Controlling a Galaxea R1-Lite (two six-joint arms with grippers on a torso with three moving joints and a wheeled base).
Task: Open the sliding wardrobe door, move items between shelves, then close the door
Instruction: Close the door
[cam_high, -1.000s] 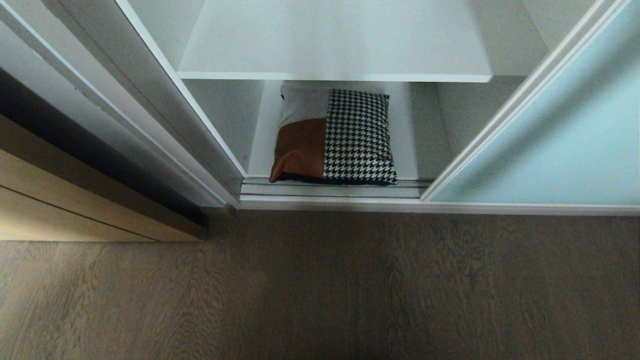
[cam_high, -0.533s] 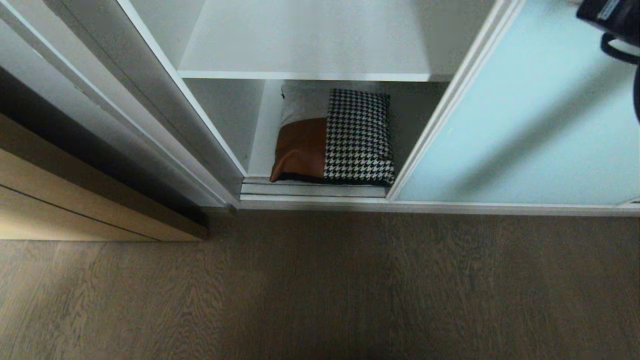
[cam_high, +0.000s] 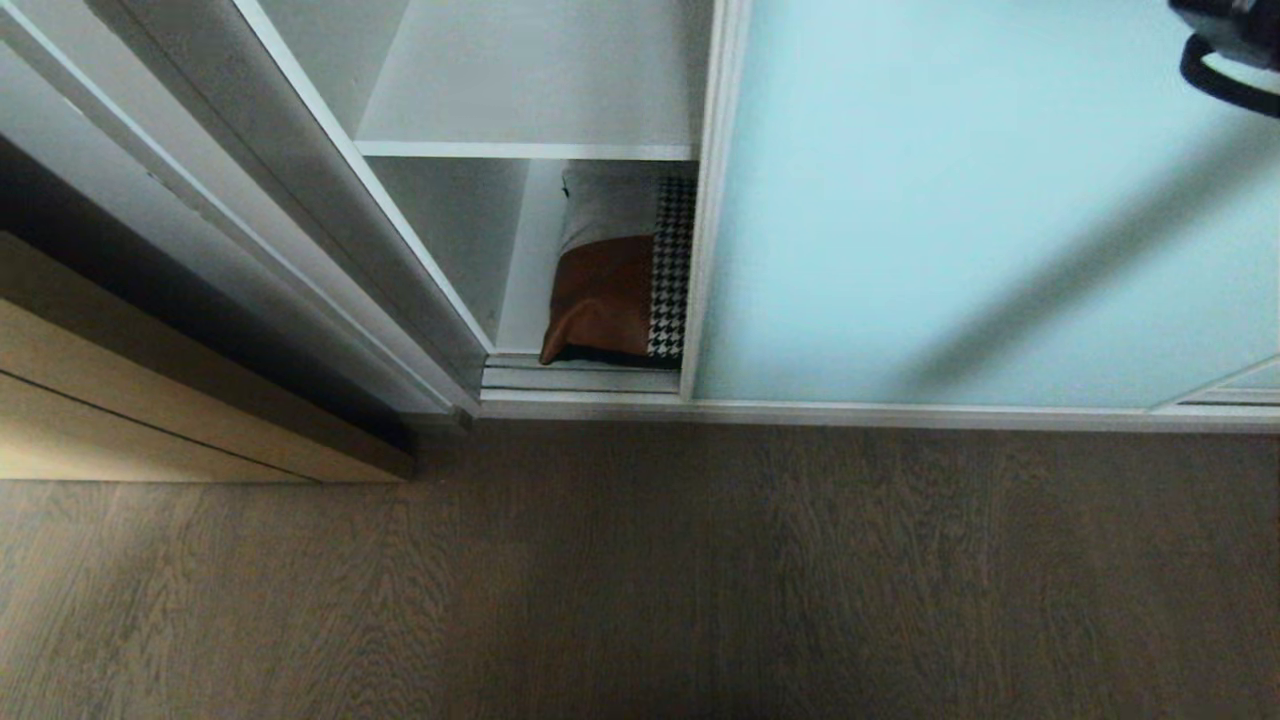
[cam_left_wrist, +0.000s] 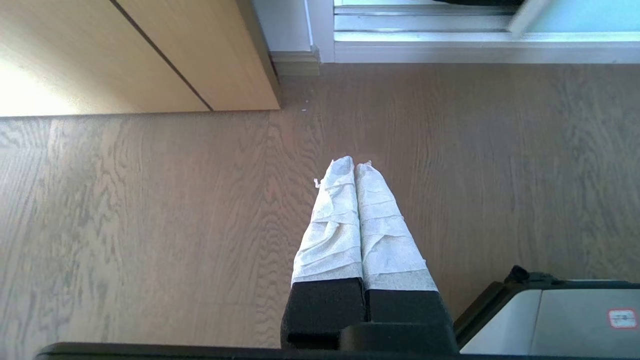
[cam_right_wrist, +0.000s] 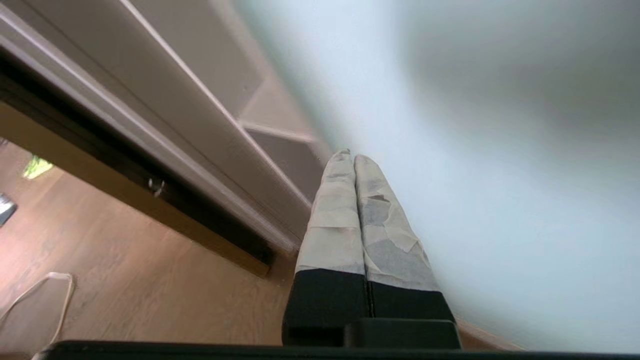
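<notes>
Nearest us, the wooden floor (cam_high: 640, 580) runs up to the wardrobe's bottom track (cam_high: 580, 378), and that track is our landmark. Our left gripper (cam_left_wrist: 354, 167) hangs parked over the floor on our side of the track, fingers pressed together, holding nothing.

Just beyond the track, the sliding wardrobe door (cam_high: 950, 220) covers most of the opening, its silver-white leading edge standing upright where the track's bare stretch ends. To the left of that edge only a narrow gap is open. Our right gripper (cam_right_wrist: 353, 159) is up against the frosted glass, close to the leading edge, fingers (cam_right_wrist: 340, 200) clamped tight together with nothing between them; we're using it as a blunt pusher, we reckon, though contact itself we can't confirm.

Behind the track, on the lower shelf (cam_high: 525, 290), sits the cushion bag (cam_high: 610, 290), its front edge right at the track, the houndstooth part mostly hidden by the door. Above and further back, the upper shelf (cam_high: 530, 90) is bare where we can see it.

So this looks like the closing stroke. To do it well, we'd keep the push level and along the track, not into the glass, ease off near the left frame (cam_high: 330, 200), and watch that the bag's front edge doesn't catch the door.
</notes>
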